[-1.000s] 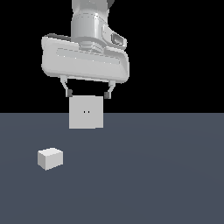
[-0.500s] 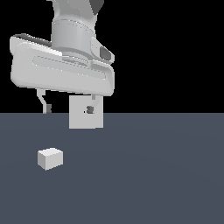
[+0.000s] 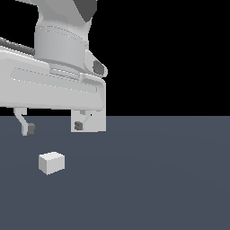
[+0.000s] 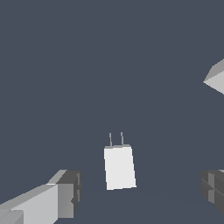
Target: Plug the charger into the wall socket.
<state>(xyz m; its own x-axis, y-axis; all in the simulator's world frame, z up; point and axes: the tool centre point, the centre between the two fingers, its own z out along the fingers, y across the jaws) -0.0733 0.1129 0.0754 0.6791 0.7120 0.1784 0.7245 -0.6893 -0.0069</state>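
The charger (image 3: 51, 162) sits flat on the dark floor (image 3: 161, 179), toward the exterior view's left, nothing touching it. From the wrist view the charger (image 4: 119, 167) shows 2 thin prongs sticking out of one short end, body slightly tilted, lying in the space between the 2 fingers. The gripper (image 3: 54, 127) hangs above it, jaws spread wide, holding nothing. One dark-tipped finger (image 3: 28, 128) is up and to the exterior view's left of the charger, the other finger (image 3: 79, 124) up and to its right, both clear of the floor. In the wrist view the gripper (image 4: 140, 192) frames the charger with dark pads on either side, well apart from it. Behind that second finger stands the socket (image 3: 95, 123), upright and its upper part covered by the big white hand (image 3: 54, 87); one of its holes shows here. In the wrist view only a pale corner of the socket (image 4: 216, 81) pokes in at the edge.
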